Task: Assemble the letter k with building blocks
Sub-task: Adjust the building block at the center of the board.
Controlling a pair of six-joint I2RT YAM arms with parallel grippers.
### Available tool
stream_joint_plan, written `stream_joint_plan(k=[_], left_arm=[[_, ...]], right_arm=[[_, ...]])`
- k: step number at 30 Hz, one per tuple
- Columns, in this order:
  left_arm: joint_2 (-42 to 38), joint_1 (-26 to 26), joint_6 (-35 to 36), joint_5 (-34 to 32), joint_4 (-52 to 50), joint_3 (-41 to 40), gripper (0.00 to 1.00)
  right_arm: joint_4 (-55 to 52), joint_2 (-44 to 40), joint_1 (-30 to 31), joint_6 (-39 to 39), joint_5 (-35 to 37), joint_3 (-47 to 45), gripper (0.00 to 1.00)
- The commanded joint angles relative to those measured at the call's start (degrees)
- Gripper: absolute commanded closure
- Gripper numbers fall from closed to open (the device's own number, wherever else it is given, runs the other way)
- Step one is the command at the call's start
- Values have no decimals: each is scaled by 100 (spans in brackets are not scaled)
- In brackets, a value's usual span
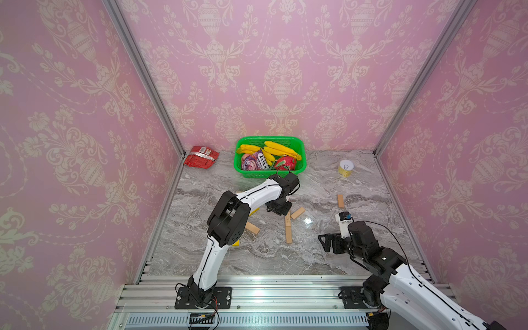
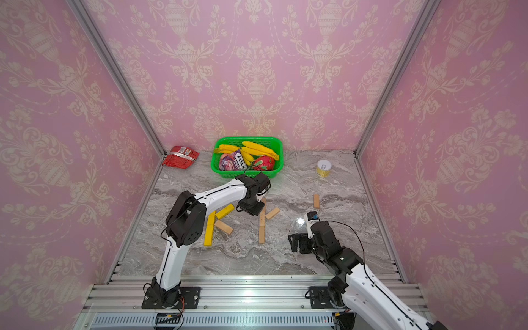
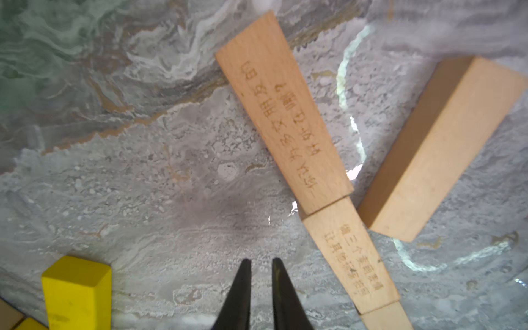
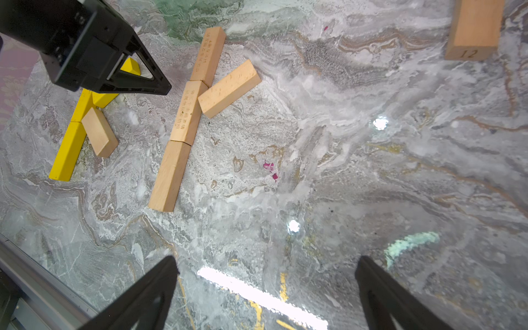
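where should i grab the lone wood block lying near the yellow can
Take the lone wood block at mid-length, with the jaws across its two long sides, coming straight down. It lies flat on the marble table with nothing touching it, so both long sides are free. The open right gripper looks like the nearer one.

Lab test booth: aluminium frame (image 1: pixel 150 85), pink wallpaper panels (image 1: pixel 285 71), marble-print tabletop (image 1: pixel 328 257).

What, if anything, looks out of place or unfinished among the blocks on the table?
The all-wood K is unfinished: its stem carries only one slanted block. A spare wooden block lies alone, apart from it.
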Motion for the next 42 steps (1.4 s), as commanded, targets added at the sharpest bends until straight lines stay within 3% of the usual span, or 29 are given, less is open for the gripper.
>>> stream_joint_plan(k=[1,42], left_arm=[[50,-22,-152,212,-100,-24,83],[243,-31,-219,503,52,19,82]], right_arm=[[12,-61,-37,106,-8,-73,0],[22,-55,-57,102,-38,-76,0]])
